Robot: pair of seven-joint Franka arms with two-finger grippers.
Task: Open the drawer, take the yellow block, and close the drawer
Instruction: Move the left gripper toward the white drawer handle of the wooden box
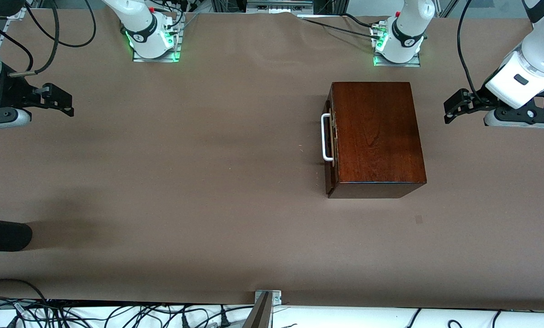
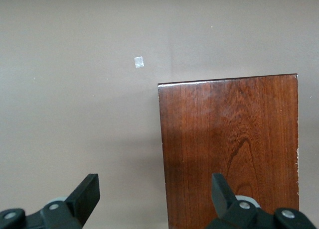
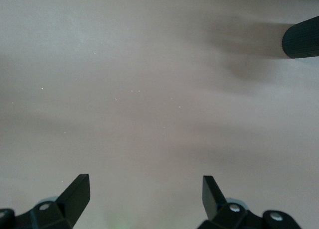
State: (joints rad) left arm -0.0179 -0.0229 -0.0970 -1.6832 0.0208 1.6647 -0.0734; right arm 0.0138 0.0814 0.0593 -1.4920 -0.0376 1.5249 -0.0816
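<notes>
The dark reddish-brown wooden box (image 1: 374,134) stands on the table toward the left arm's end. Its drawer (image 1: 330,150) is shut, with the white U-shaped handle (image 1: 326,137) facing the right arm's end. The yellow block is hidden. My left gripper (image 1: 454,109) is open and empty, up in the air beside the box at the left arm's end. In the left wrist view the box top (image 2: 234,149) lies partly under the open left gripper (image 2: 155,194). My right gripper (image 1: 64,102) is open and empty over bare table at the right arm's end; the right wrist view shows it (image 3: 145,191) above bare table.
A black cylinder (image 1: 3,234) juts in at the right arm's end, nearer the front camera; it also shows in the right wrist view (image 3: 301,37). A small pale square mark (image 1: 418,219) lies on the brown table cover (image 1: 185,182) near the box. Cables run along the table's edges.
</notes>
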